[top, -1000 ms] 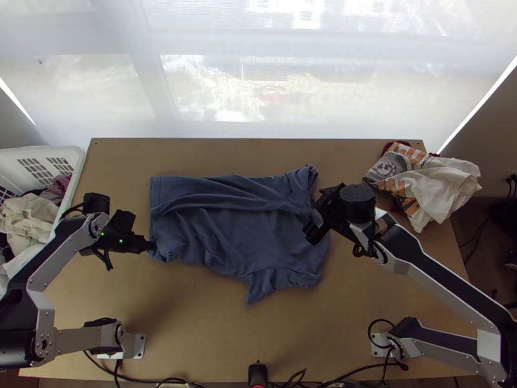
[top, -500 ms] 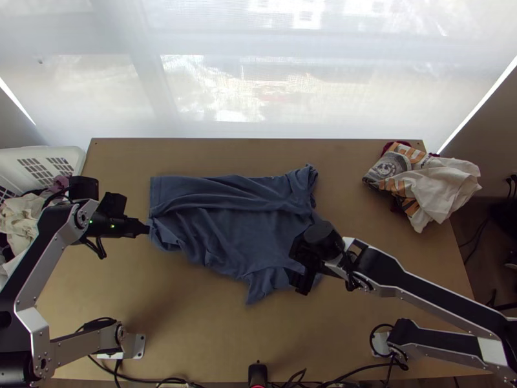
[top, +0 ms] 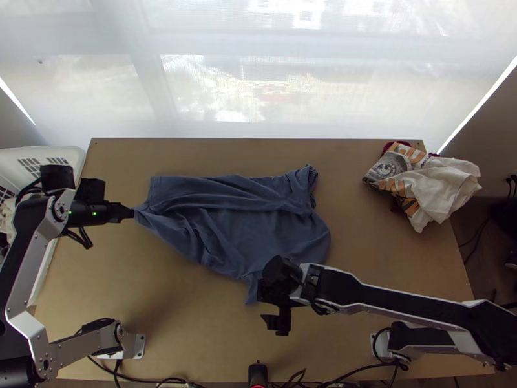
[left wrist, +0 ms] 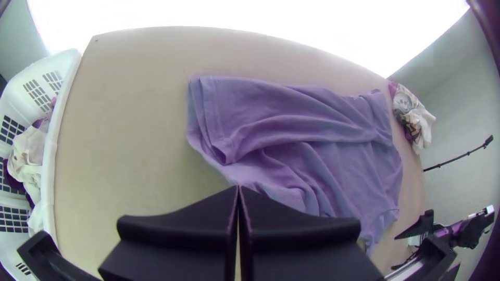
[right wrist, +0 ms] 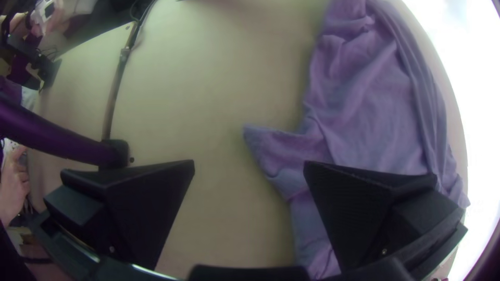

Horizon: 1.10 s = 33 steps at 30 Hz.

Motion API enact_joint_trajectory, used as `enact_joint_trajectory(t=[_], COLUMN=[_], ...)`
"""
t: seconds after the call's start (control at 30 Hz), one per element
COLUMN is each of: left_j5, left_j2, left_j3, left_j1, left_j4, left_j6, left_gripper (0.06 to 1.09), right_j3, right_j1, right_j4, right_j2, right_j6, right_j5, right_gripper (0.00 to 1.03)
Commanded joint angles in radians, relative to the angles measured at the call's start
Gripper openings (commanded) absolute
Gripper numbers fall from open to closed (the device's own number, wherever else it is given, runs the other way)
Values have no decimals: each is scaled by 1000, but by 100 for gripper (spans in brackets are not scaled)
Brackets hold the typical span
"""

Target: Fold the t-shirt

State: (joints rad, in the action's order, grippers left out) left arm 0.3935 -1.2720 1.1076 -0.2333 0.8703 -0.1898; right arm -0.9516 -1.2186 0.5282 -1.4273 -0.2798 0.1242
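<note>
The slate-blue, short-sleeved cloth t-shirt (top: 258, 226) lies at the middle of the light wooden table (top: 194, 330), a rumpled layer along its twelve o'clock side and a pointed sleeve (top: 253, 284) sticking out towards six. I judge it light, limp and hardly fragile: it should crease and trail rather than slide as a sheet, so a pinch moves only what it catches. My left gripper (top: 133, 213) is clenched on the shirt's edge at nine o'clock, drawing it into a peak; I'd want every layer in that pinch. My right gripper (right wrist: 250, 165), spread wide and holding nothing, is near the sleeve at five o'clock; the sleeve or the rounded edge at four seems the best second hold. Farther out, a white plastic laundry basket (top: 79, 159) stands at nine, a crumpled cream-and-orange cloth bundle (top: 446, 187) at two.
</note>
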Motion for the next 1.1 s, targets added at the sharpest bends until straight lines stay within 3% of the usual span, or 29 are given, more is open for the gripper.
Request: enact_joint_trajectory(t=[0.0, 0.3, 0.47, 0.6, 0.73, 0.93, 1.07], left_j5=[13, 22, 22, 22, 24, 24, 24], left_j2=[-20, -55, -81, -98, -105, -109, -107], left_j3=[47, 61, 80, 93, 98, 98, 98], left_j1=[-24, -24, -24, -24, -24, -26, -29], left_j4=[-4, -16, -17, -17, -17, -16, -14], left_j6=[12, 10, 6, 3, 3, 0, -2], left_gripper=[9, 9, 9, 9, 9, 9, 9], right_j3=[-39, -53, -62, -62, -56, -45, -52], right_j1=[-48, -21, 14, 41, 60, 68, 71], right_j4=[-13, -91, -114, -120, -134, -168, -171], right_j2=[-120, -219, -255, -272, -288, -300, -302], right_j6=[24, 36, 36, 36, 41, 48, 51], right_j5=[51, 54, 54, 52, 52, 35, 34], right_gripper=[92, 85, 72, 69, 61, 43, 21])
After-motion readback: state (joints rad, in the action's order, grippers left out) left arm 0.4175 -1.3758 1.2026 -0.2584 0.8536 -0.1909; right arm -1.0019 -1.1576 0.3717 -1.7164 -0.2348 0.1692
